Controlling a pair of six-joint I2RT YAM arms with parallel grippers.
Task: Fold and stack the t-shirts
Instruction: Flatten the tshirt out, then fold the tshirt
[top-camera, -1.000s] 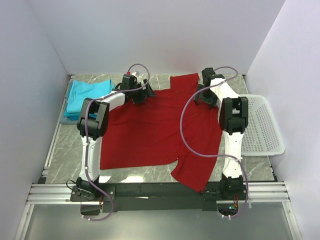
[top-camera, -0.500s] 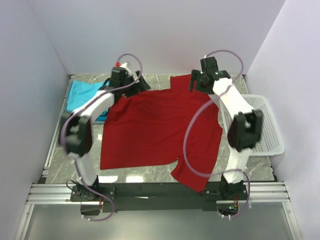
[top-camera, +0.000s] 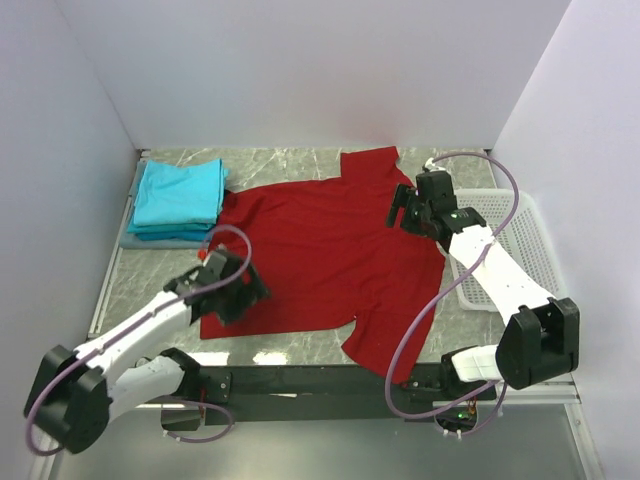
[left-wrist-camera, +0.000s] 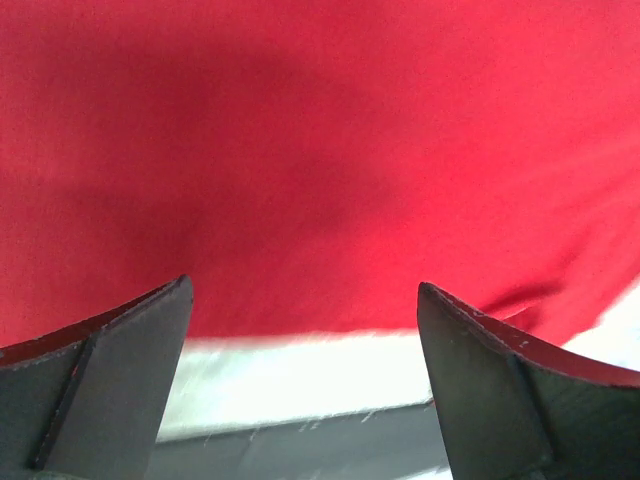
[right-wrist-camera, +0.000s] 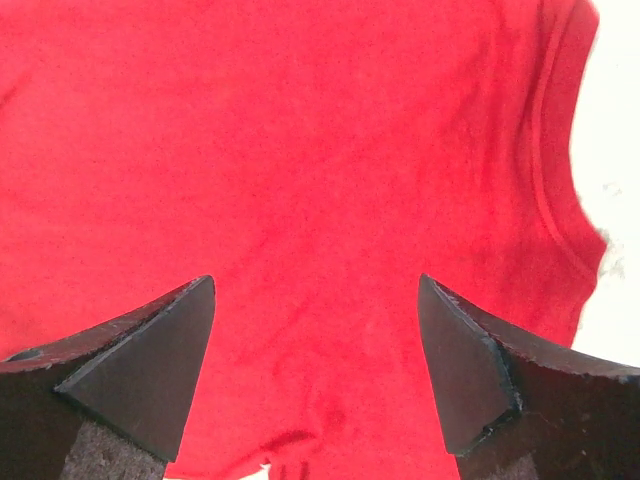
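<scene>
Red shirt (top-camera: 320, 250) flat on tabletop (top-camera: 135, 290), left tool (left-wrist-camera: 302, 283) spread wide over its near edge, right tool (right-wrist-camera: 316, 280) spread wide over its right side

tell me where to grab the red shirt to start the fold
Probably its left hem edge, coming in low from the left. The red shirt lies flat, so only an edge offers a lip, and the open left hand hovers near that hem.

Checked all three views for lettering: nothing legible. Plain unprinted cloth on red t-shirt (top-camera: 310, 250) and teal t-shirts (top-camera: 180, 192); no readable marks on white basket (top-camera: 510, 212) or bench (top-camera: 125, 280)
</scene>
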